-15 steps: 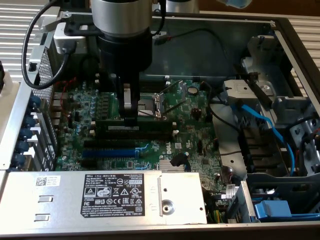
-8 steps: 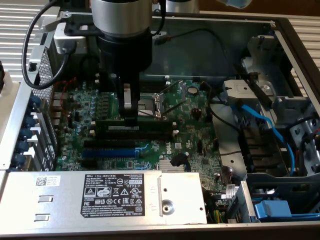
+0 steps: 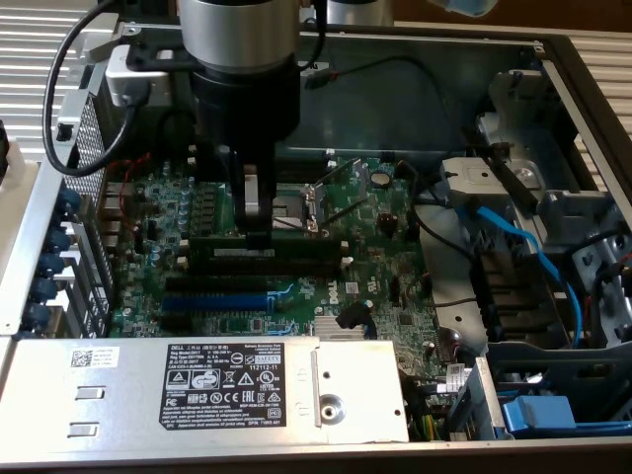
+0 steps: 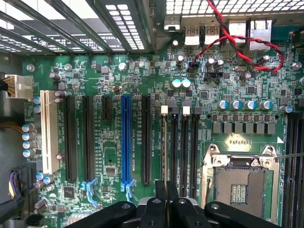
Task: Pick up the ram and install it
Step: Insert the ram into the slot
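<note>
The ram is a thin dark green stick with a small pale label. It stands on edge over the black memory slots of the motherboard. My gripper reaches down from above, shut on the stick near its middle. In the wrist view the ram shows edge-on as a thin strip running from between my fingertips. It lies along the memory slot farthest from the processor socket, and the gripper grips its top edge. Whether the stick sits in the slot I cannot tell.
A blue expansion slot and black slots lie beside the memory slots. A metal power supply with a label is at the front. Blue cables and drive bays stand on the exterior view's right. Red and black wires cross near the rear ports.
</note>
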Motion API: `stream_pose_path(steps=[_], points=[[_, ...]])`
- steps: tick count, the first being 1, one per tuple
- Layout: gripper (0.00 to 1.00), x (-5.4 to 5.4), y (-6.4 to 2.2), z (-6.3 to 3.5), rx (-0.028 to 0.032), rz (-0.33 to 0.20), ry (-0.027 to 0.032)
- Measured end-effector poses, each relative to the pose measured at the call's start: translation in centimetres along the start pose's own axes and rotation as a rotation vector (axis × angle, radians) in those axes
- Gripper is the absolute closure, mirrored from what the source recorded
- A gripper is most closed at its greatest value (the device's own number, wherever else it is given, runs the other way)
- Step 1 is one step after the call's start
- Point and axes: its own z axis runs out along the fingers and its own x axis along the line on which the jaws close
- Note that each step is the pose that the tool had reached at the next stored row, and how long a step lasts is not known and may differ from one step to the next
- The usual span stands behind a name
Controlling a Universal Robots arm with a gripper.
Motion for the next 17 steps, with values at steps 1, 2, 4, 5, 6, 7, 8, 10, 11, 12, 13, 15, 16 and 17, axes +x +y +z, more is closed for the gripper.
stream_pose_path(steps=[1, 2, 4, 5, 6, 7, 8, 10, 11, 12, 13, 15, 16, 17], points=[[0.88, 0.00, 0.06, 0.00, 0.0007, 0.001, 0.0000], [0.88, 0.00, 0.10, 0.00, 0.0013, 0.001, 0.0000], [0.88, 0.00, 0.10, 0.00, 0.0024, 0.002, -0.0001], [0.88, 0.00, 0.10, 0.00, 0.0029, 0.002, -0.0001], [0.88, 0.00, 0.11, 0.00, 0.0034, 0.003, 0.0000], [0.88, 0.00, 0.11, 0.00, 0.0039, 0.004, 0.0000], [0.88, -0.01, 0.11, 0.00, 0.0044, 0.004, 0.0000], [0.88, -0.02, 0.12, 0.00, 0.0053, 0.006, 0.0002], [0.88, -0.02, 0.12, 0.00, 0.0060, 0.007, 0.0003], [0.88, -0.03, 0.11, 0.00, 0.0065, 0.007, 0.0002], [0.88, -0.03, 0.11, 0.00, 0.0071, 0.008, 0.0002], [0.88, -0.03, 0.11, 0.01, 0.0079, 0.008, 0.0001], [0.88, -0.04, 0.11, 0.01, 0.0083, 0.009, 0.0001], [0.88, -0.04, 0.12, 0.00, 0.0090, 0.009, 0.0002]])
